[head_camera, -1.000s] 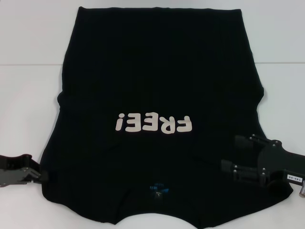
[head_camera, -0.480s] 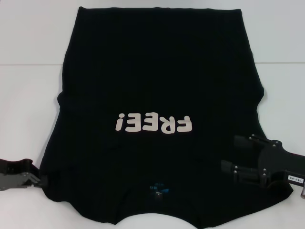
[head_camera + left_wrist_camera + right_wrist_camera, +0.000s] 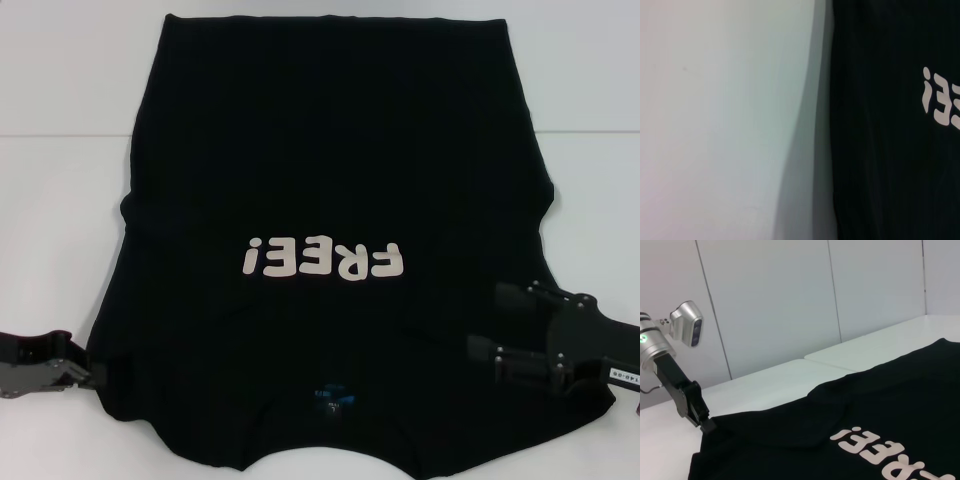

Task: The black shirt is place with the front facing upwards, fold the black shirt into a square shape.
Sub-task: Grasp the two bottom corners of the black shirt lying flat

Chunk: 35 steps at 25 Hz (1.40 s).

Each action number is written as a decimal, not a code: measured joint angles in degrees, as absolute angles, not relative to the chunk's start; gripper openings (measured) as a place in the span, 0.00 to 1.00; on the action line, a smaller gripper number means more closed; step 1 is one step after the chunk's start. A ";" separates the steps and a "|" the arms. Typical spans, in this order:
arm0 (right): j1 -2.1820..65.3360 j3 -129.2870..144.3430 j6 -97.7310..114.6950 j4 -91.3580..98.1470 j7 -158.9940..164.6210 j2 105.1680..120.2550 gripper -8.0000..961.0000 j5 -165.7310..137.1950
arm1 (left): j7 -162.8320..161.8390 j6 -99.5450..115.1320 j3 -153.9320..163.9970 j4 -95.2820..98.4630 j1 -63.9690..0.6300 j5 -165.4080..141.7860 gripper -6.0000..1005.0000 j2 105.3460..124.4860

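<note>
Progress: large black short-sleeved cloth shirt [image 3: 330, 200] lies flat, "FREE!" print up, on the white tabletop [image 3: 60, 210]; no fold visible; by my reading every fold is left to do.
Left tool [image 3: 88, 372]: low at the shirt's sleeve edge, its tip touching the cloth; seen from the right wrist view, fingers look pinched together at the hem; whether cloth is caught, cannot tell.
Right tool [image 3: 490, 328]: over the opposite sleeve, fingers spread, released, pointing inward across the cloth.
Shirt position: spans between both tools, collar nearest the robot.
</note>
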<state>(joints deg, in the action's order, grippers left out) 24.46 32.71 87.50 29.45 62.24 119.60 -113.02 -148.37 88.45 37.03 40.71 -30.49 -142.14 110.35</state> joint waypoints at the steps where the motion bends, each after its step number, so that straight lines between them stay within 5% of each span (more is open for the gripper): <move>1: 24.42 32.43 87.66 29.46 62.33 119.60 0.94 -113.02 | -148.31 88.46 36.93 40.77 -30.45 -142.14 0.06 110.33; 7: 24.25 30.63 89.71 30.95 71.61 118.58 0.94 -113.07 | -145.82 89.26 34.84 41.25 -30.15 -141.97 0.06 110.29; 16: 25.40 31.71 95.51 39.45 110.01 111.70 0.94 -118.18 | -140.20 90.65 30.21 41.09 -29.65 -141.93 0.06 109.82; 25: 31.59 32.10 101.73 47.56 140.71 107.32 0.93 -136.31 | -138.15 90.37 30.07 41.73 -29.56 -141.93 0.06 110.21; 29: 33.46 31.37 102.40 48.58 143.29 106.51 0.92 -145.11 | -137.58 90.25 29.80 41.76 -29.74 -141.93 0.06 110.26; 35: 33.42 31.82 100.91 47.27 142.53 107.37 0.92 -147.27 | -136.57 90.09 28.80 41.84 -29.59 -141.93 0.06 110.28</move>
